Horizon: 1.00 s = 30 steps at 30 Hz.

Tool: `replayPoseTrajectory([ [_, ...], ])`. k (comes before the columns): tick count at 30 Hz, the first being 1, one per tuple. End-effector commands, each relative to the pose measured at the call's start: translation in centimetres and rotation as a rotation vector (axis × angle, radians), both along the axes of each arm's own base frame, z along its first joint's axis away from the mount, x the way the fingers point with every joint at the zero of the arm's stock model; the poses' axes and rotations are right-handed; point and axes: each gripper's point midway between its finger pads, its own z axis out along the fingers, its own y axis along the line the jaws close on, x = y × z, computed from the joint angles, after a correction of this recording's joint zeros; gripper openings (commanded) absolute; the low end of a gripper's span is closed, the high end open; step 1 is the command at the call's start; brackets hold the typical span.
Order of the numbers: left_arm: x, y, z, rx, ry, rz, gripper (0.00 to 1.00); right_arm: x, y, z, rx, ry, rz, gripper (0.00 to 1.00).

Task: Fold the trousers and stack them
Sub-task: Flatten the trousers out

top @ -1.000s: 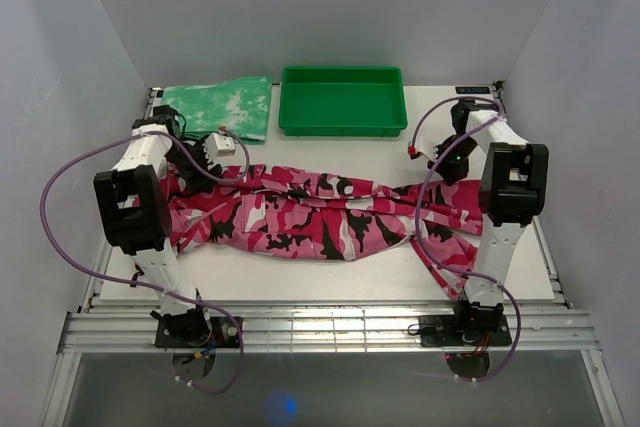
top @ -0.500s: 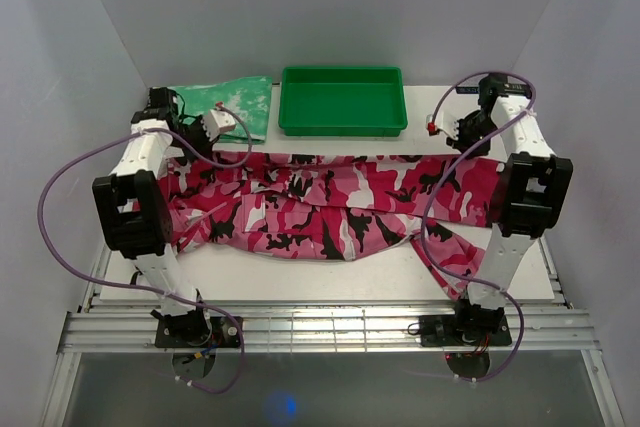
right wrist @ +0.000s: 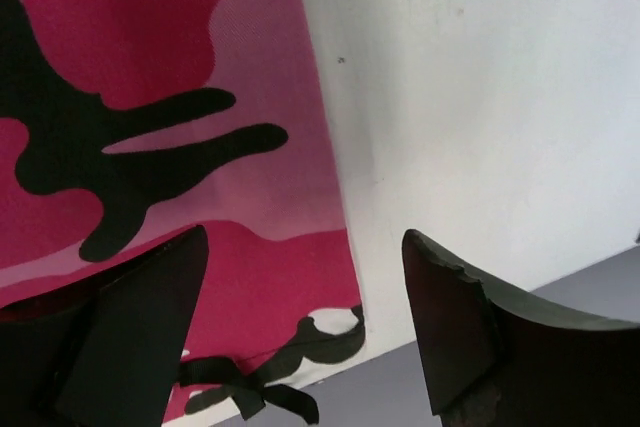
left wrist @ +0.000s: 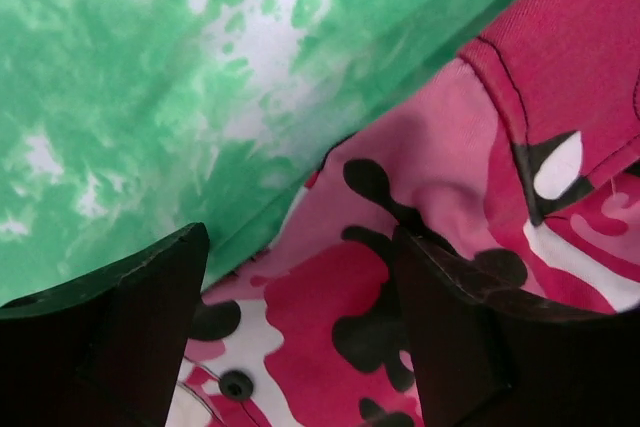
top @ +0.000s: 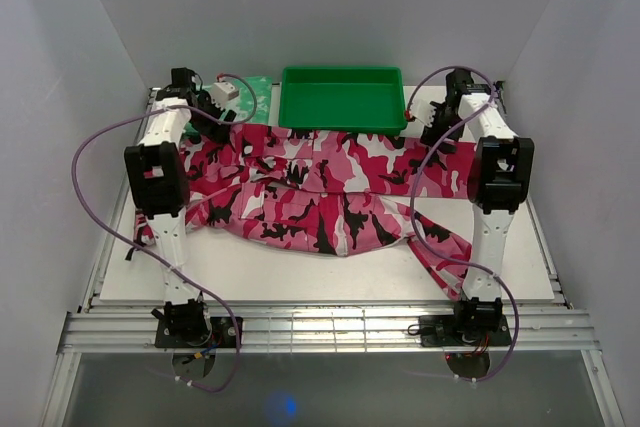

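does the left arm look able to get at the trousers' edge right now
Likely yes: the left gripper hangs open right over the trousers, nothing between, with the green-and-white cloth just beside.

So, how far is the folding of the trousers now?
Done: the trousers lie spread crosswise on the table, far edge at the green tray, one corner over the mottled green cloth. In hand: the left jaws and right jaws stand open above that far edge. Left: no neat fold shows yet, the near part is bunched, and nothing is stacked.
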Motion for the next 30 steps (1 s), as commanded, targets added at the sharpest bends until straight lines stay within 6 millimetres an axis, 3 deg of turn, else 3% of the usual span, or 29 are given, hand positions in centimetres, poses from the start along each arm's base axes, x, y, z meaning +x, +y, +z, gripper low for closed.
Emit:
replayPoseTrajectory([
  [1, -1.3, 1.2, 8.3, 0.012, -0.101, 0.102, 0.86, 0.2, -1.0, 7.5, 0.011, -0.137, -0.089, 0.85],
  [3, -3.4, 2.2, 8.7, -0.002, -0.069, 0.137, 0.89, -2.4, -1.0, 9.5, 0.062, -0.109, -0.100, 0.86],
  [4, -4.3, 2.2, 9.3, -0.019, -0.062, 0.140, 0.90, -5.0, -1.2, 10.7, 0.079, -0.060, -0.114, 0.86],
  [5, -6.0, 2.3, 10.4, -0.032, -0.038, 0.145, 0.91, -6.6, -0.7, 10.8, 0.116, -0.017, -0.106, 0.86],
  [6, -7.4, 3.0, 10.1, -0.044, -0.001, 0.164, 0.91, -8.8, -0.2, 10.1, 0.140, 0.054, -0.107, 0.86],
  [7, -8.6, 3.2, 10.1, -0.056, 0.025, 0.168, 0.90, -11.9, 0.1, 10.7, 0.159, 0.128, -0.112, 0.86],
  [8, -10.5, 3.1, 10.4, -0.078, 0.065, 0.167, 0.91, -13.9, 0.7, 10.4, 0.191, 0.186, -0.108, 0.94],
  [9, -11.7, 3.8, 10.1, -0.089, 0.094, 0.185, 0.91, -16.7, 1.0, 8.8, 0.205, 0.283, -0.126, 0.98],
  [10, -13.2, 3.9, 9.0, -0.103, 0.147, 0.191, 0.93, -18.4, 1.2, 9.3, 0.210, 0.283, -0.137, 0.98],
  [12, -15.7, 4.6, 9.0, -0.147, 0.195, 0.218, 0.93, -21.7, 1.5, 8.0, 0.213, 0.350, -0.125, 0.98],
  [13, -17.2, 4.4, 8.0, -0.166, 0.237, 0.216, 0.93, -24.4, 1.6, 6.8, 0.214, 0.410, -0.131, 0.98],
  [16, -19.9, 4.6, 7.8, -0.191, 0.265, 0.229, 0.93, -28.3, 2.1, 4.8, 0.227, 0.519, -0.164, 0.98],
  [20, -23.7, 4.7, 4.8, -0.173, 0.331, 0.259, 0.93, -31.5, 1.9, 2.3, 0.212, 0.635, -0.233, 0.95],
  [22, -24.7, 5.2, 4.2, -0.149, 0.343, 0.294, 0.93, -31.6, 1.0, 1.1, 0.180, 0.623, -0.277, 0.95],
  [27, -27.1, 6.5, 0.3, -0.067, 0.414, 0.371, 0.93, -32.3, -0.5, -1.9, 0.091, 0.613, -0.347, 0.92],
  [28, -27.5, 7.0, -0.3, -0.036, 0.424, 0.386, 0.93, -31.8, -1.3, -2.7, 0.048, 0.585, -0.365, 0.90],
  [30, -27.9, 7.3, -1.6, -0.017, 0.438, 0.396, 0.88, -31.9, -2.1, -3.7, 0.002, 0.571, -0.369, 0.71],
])
